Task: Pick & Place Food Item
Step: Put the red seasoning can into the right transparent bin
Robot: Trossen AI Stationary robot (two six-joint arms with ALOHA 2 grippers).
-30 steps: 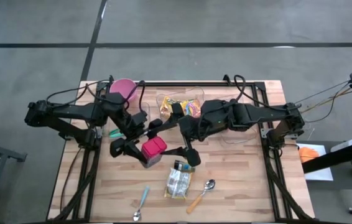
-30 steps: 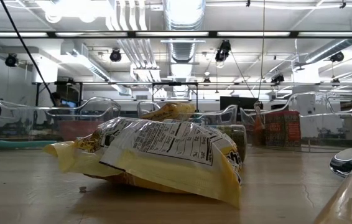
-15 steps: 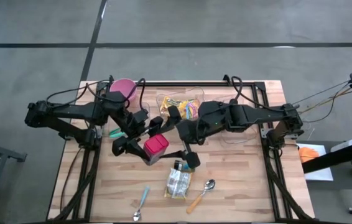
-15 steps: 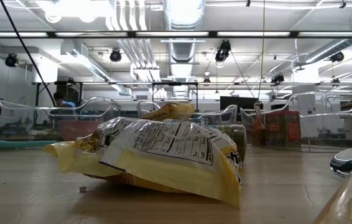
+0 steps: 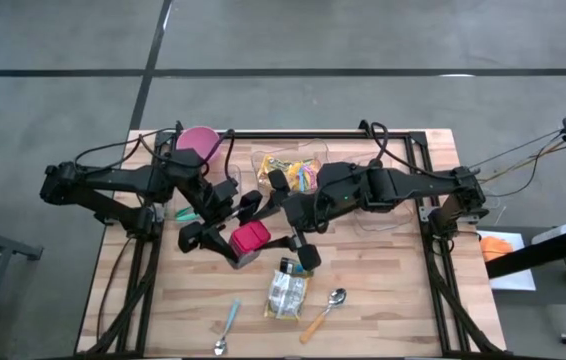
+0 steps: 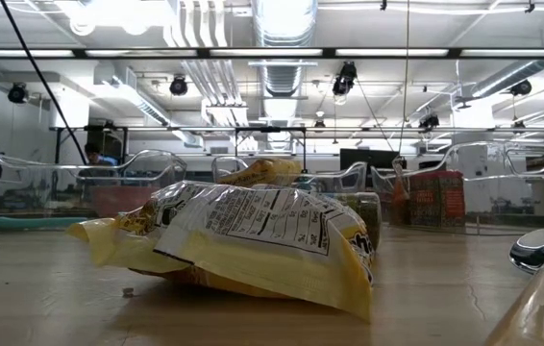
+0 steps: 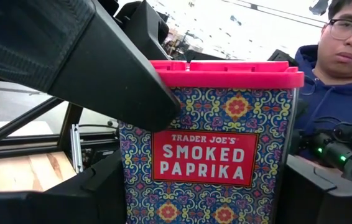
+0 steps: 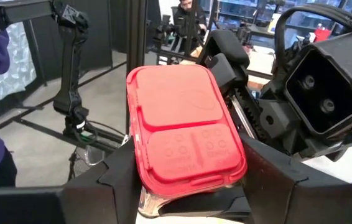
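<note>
paprika tin (image 5: 249, 240) sits above the counter (image 5: 383, 290) middle, clamped by its sides in the left hand (image 5: 225, 237), red lid toward the right hand (image 5: 288, 238). that one straddles the lid end, fingers (image 8: 101, 180) either side, closing but can't tell if they touch yet. looks like a handoff: i'd get the right pads square on the tin's flat sides below the lid, firm up, and only then loosen the left.

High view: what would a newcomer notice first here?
The smoked paprika tin with its pink lid, mid-table, held between the left gripper and the right gripper, the latter closing on it. Next, the yellow snack bag lying just in front, flanked by two spoons.
</note>
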